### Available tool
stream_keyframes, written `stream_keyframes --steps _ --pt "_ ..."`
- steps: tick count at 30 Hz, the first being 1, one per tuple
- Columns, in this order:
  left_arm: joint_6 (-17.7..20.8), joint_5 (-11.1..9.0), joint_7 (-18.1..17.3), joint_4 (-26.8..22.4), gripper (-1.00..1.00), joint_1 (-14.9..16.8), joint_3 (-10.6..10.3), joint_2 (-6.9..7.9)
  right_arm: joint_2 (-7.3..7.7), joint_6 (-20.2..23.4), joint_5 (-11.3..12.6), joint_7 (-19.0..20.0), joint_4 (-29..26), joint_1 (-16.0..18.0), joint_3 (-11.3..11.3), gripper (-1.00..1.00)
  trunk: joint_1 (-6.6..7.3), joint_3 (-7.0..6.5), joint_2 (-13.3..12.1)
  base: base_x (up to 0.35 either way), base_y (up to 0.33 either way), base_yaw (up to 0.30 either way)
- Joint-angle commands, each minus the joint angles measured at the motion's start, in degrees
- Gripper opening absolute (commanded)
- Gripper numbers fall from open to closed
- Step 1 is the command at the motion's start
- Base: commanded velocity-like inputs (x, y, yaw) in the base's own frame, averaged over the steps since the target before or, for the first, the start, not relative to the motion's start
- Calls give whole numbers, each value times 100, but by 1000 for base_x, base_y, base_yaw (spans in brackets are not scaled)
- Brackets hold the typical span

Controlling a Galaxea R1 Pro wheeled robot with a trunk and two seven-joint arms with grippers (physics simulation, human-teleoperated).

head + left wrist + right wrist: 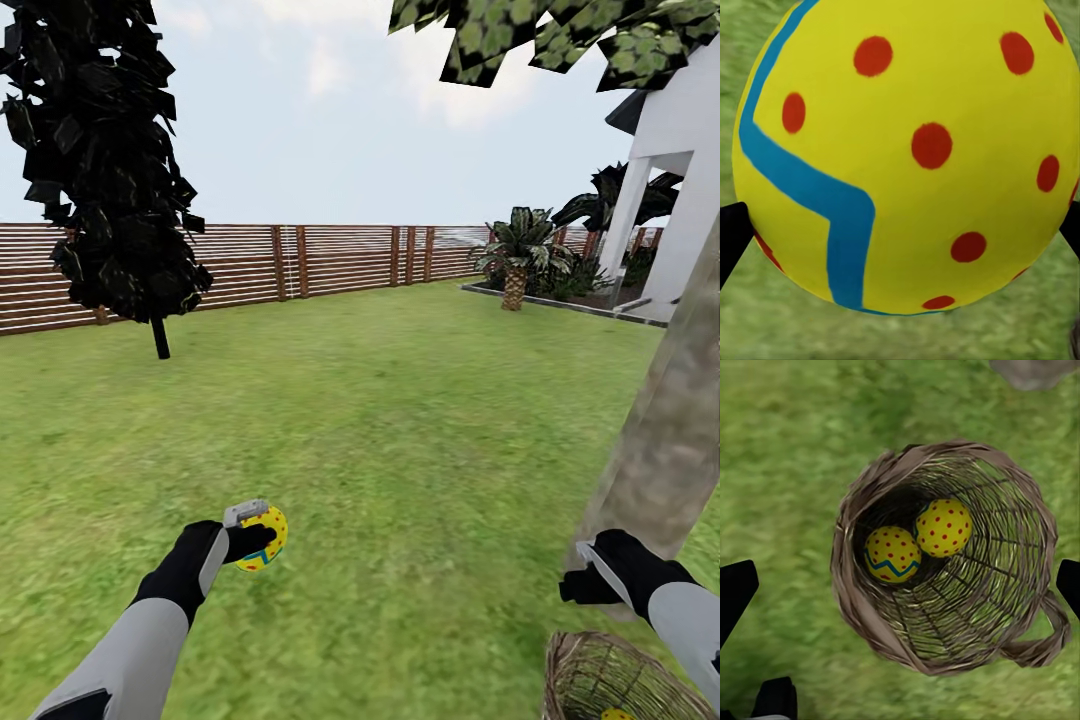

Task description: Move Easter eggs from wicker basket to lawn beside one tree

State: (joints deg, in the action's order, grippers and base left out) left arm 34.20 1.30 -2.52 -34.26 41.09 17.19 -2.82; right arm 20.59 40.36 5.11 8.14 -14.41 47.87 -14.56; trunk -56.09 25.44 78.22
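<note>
Lawn (400,420) carries everything; one thick grey-brown tree (668,450) stands just beside one basket (945,555), likely the drop site. Eggs: three counted. Two eggs (919,540) lie touching in the basket. Right gripper (900,577) hovers above, jaws wide, probably to pick next. Left gripper (255,535) jaws clamp the third egg (907,150) above grass.
</note>
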Motion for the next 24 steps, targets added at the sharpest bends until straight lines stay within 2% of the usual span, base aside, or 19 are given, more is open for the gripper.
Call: stream_keyframes --steps 1,9,14,24 --pt "34 32 -29 -11 -100 4 40 -8 6 28 52 4 -10 3 -47 100 0 7 4 1 -258 0" --pt "35 27 -29 -10 -100 4 46 -8 7 29 52 4 -2 3 -47 100 0 7 4 0 -294 0" --pt "42 21 -29 -10 -100 4 40 -17 -33 24 50 4 -1 3 -42 100 0 7 4 0 -18 0" --pt "34 19 -21 172 -100 4 35 -26 -21 19 59 4 -8 3 -38 100 -22 25 44 0 0 0"
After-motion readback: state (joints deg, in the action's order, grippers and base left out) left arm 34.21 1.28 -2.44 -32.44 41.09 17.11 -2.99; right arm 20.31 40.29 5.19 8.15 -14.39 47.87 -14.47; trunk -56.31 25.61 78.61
